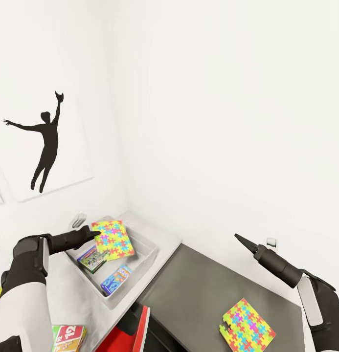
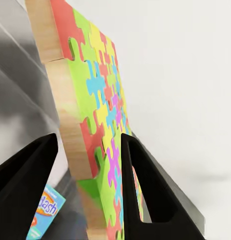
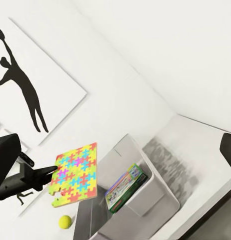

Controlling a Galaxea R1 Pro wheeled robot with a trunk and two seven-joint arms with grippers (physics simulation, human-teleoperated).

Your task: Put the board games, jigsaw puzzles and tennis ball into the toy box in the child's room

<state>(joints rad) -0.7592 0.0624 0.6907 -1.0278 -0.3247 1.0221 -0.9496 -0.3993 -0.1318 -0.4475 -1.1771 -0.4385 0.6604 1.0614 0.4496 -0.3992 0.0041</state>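
Left gripper [image 1: 94,233] pinching one jigsaw puzzle [image 1: 113,238] by its edge, tilted above the toy box [image 1: 148,244]. In the box: a green board game [image 1: 92,259] and a blue one [image 1: 116,279]. Right gripper [image 1: 240,239] raised over the dark counter [image 1: 189,288], fingers wide apart, holding nothing. Second puzzle [image 1: 247,326] flat on that counter. Tennis ball [image 3: 65,221] plain from the right wrist. Third game box [image 1: 69,338] cut off at the head view's bottom edge.

One multicoloured jigsaw puzzle [image 1: 113,238] sits pinched between the left gripper's [image 1: 97,233] fingers, tilted over the grey toy box [image 1: 150,247]. Below it in the box lie two board games [image 1: 93,258]. The second puzzle [image 1: 247,326] lies flat on the dark counter, below the right gripper [image 1: 236,236].
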